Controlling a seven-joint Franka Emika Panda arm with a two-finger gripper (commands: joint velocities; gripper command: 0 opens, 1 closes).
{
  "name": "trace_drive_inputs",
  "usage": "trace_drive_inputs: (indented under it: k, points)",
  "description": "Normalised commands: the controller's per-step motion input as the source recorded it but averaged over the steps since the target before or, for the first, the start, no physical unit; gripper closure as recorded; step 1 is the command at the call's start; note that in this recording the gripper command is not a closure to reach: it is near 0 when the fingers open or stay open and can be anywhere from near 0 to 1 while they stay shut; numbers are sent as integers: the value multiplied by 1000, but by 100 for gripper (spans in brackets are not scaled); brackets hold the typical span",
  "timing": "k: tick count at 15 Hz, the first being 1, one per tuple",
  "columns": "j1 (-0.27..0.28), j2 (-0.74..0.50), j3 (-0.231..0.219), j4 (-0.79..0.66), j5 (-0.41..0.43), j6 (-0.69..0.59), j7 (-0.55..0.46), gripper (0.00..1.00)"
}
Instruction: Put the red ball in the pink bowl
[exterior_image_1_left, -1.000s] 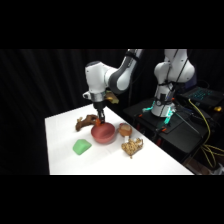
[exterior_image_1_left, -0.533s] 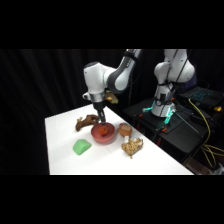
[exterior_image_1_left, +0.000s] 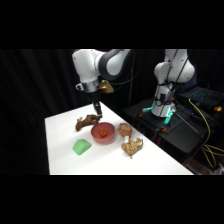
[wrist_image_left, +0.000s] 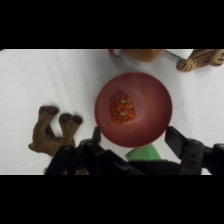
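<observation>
Wrist view, red ball (wrist_image_left: 122, 109) inside pink bowl (wrist_image_left: 150, 92), fingers (wrist_image_left: 178, 137) spread wide, empty.

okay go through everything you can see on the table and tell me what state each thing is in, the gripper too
red ball: lying inside the bowl, free of the gripper.
pink bowl: upright on the table, holding the ball.
gripper: open, empty, above the bowl.
green block: on the table beside the bowl.
brown cup: upright by the bowl.
brown plush toy: lying on the table, apart from the bowl.
</observation>
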Motion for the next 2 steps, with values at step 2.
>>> trace_drive_inputs:
  k: [2]
  points:
    - [12, -271, -13, 222, -87, -394, 43, 0]
